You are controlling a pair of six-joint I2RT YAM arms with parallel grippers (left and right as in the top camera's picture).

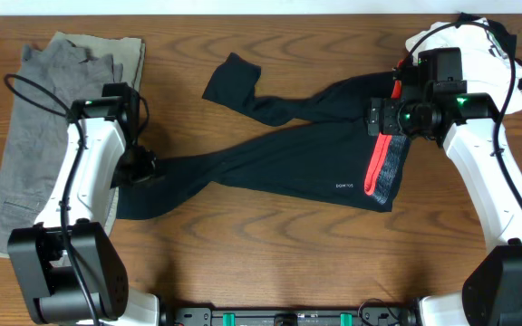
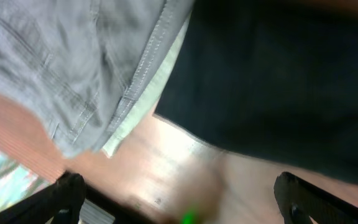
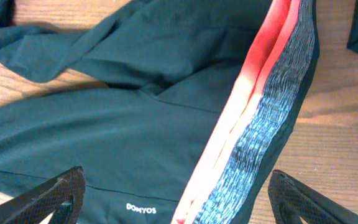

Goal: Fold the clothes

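Note:
The black leggings (image 1: pixel 279 163) lie spread across the wooden table. One leg runs to the lower left and the other to the upper left (image 1: pixel 229 83). The coral-red and grey waistband (image 1: pixel 383 172) is at the right, with a white logo (image 1: pixel 343 186) beside it. My left gripper (image 1: pixel 143 167) is open over the end of the lower leg; in the left wrist view (image 2: pixel 179 202) bare wood lies between its fingers and the black cloth (image 2: pixel 272 81) is beyond. My right gripper (image 1: pixel 381 118) is open above the waistband (image 3: pixel 253 143), with the logo (image 3: pixel 140 210) between its fingers (image 3: pixel 176 202).
A pile of grey trousers (image 1: pixel 53 118) lies at the far left, touching the leg end, and also shows in the left wrist view (image 2: pixel 61 68). A white and black bundle (image 1: pixel 488 36) sits at the back right behind the right arm. The table's front edge is near.

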